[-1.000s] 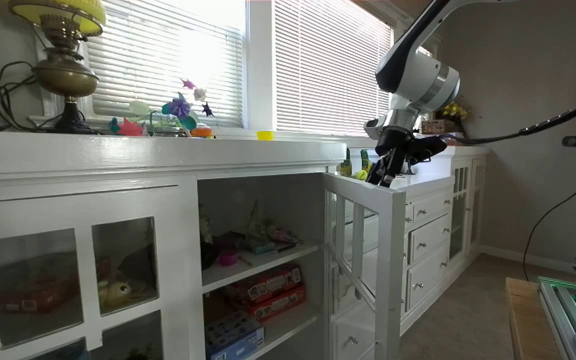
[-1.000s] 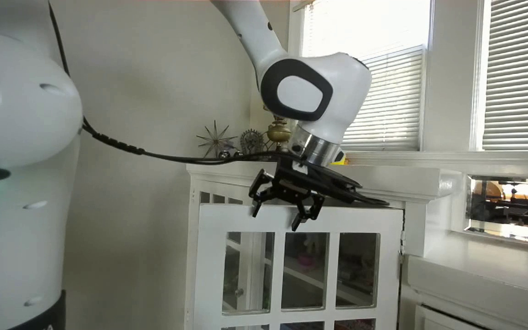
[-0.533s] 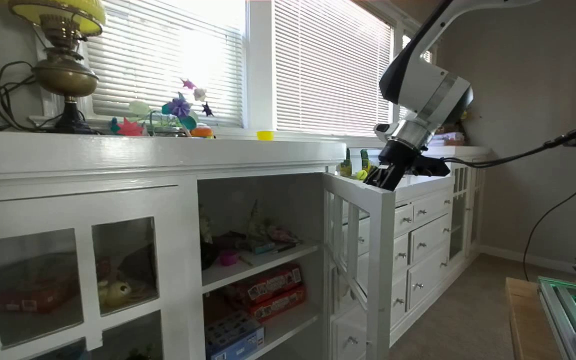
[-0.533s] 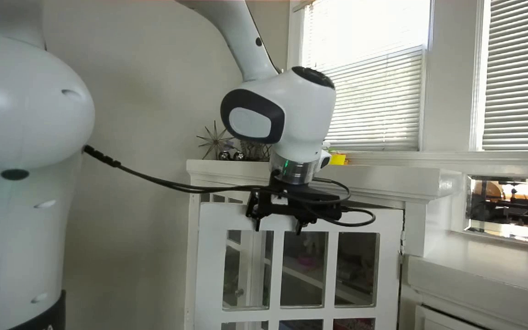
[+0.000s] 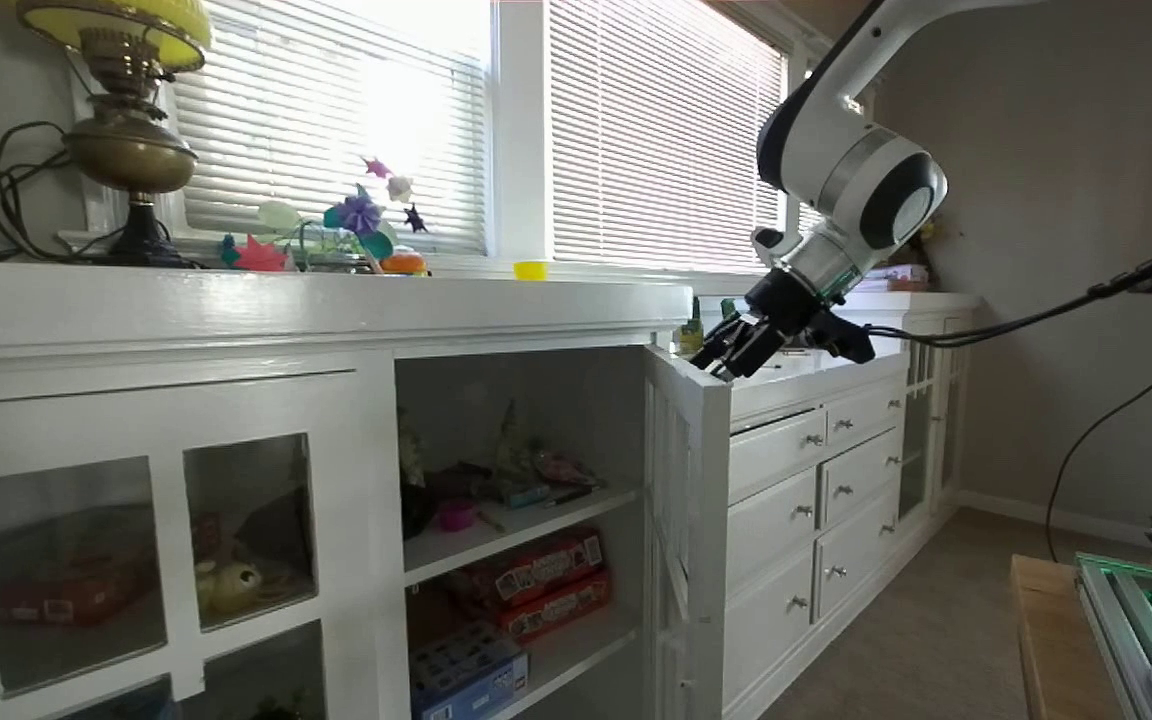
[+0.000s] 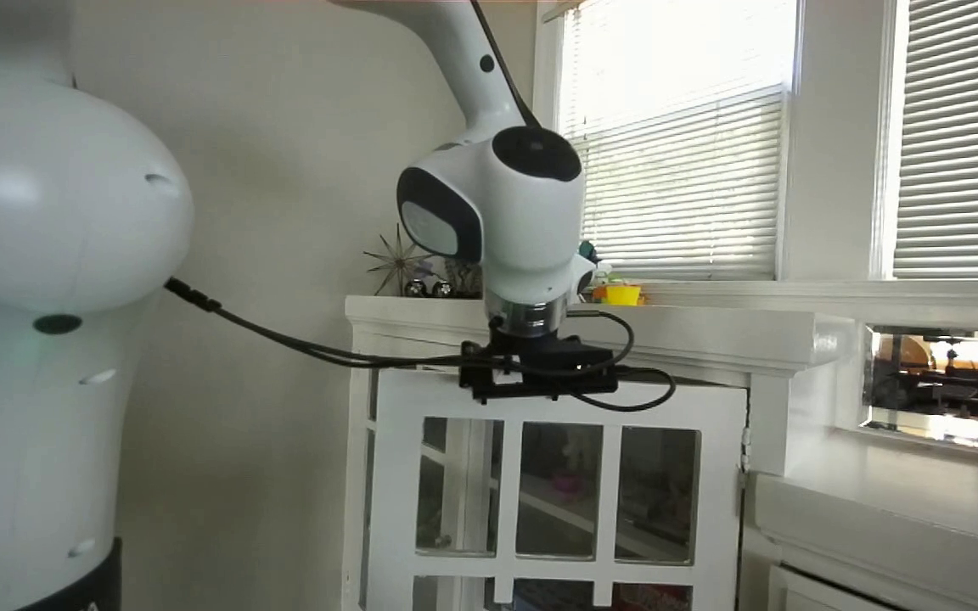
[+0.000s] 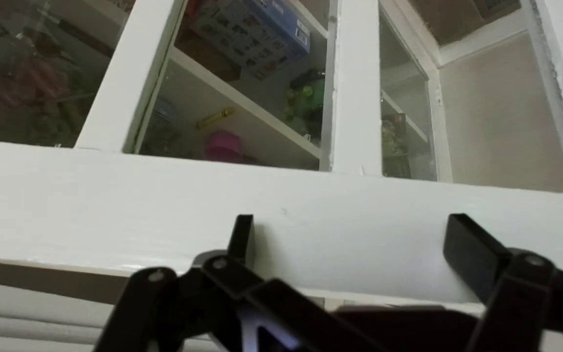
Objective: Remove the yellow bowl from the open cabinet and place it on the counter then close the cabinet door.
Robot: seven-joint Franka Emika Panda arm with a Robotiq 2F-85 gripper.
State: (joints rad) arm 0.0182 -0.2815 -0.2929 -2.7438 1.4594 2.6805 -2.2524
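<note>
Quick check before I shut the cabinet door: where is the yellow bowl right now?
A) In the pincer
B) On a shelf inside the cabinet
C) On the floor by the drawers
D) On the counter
D: both exterior views show the yellow bowl up on the counter, while in the wrist view the pincer stands open with no bowl in it.

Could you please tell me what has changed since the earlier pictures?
The cabinet door has swung closer to shut but remains open; the gripper has moved toward the cabinet with it. Nothing was visibly grasped or released. The yellow bowl stayed on the counter.
</note>
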